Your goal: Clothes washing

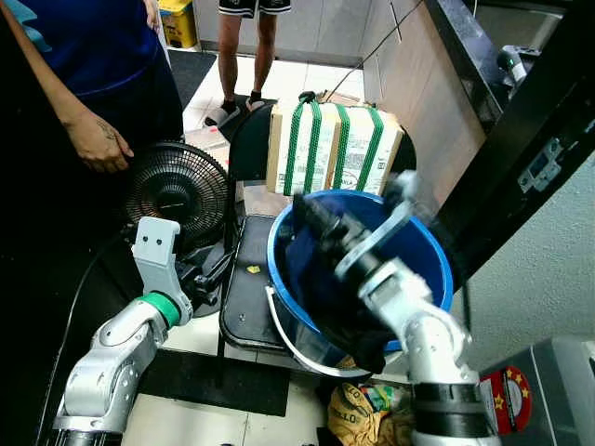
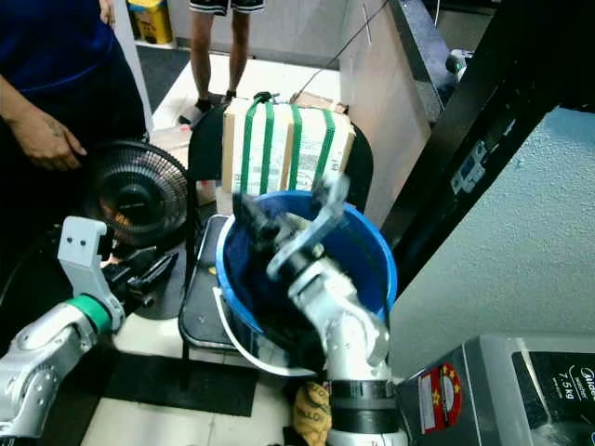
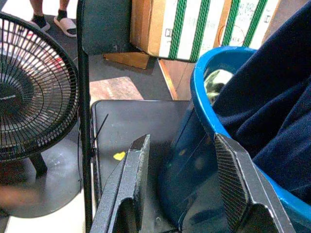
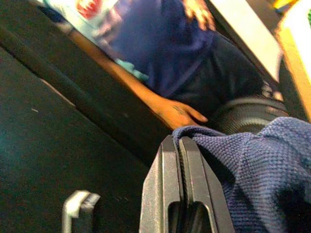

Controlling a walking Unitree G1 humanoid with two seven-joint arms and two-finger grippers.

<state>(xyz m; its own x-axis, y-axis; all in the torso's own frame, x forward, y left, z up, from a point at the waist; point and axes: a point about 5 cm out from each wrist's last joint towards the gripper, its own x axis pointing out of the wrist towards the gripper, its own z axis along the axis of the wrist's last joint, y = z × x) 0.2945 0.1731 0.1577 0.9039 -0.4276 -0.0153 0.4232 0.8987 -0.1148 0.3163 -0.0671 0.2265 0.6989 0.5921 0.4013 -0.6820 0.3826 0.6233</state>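
Person's hand hangs at far left, above the fan. Left gripper sits low beside the fan w/ fingers spread, released, close to the bucket's outer wall. Blue bucket stands on a black chair, dark navy cloth heaped inside. Right gripper is up over the bucket, fingers clenched flat together, cloth draped against them. Striped box behind.
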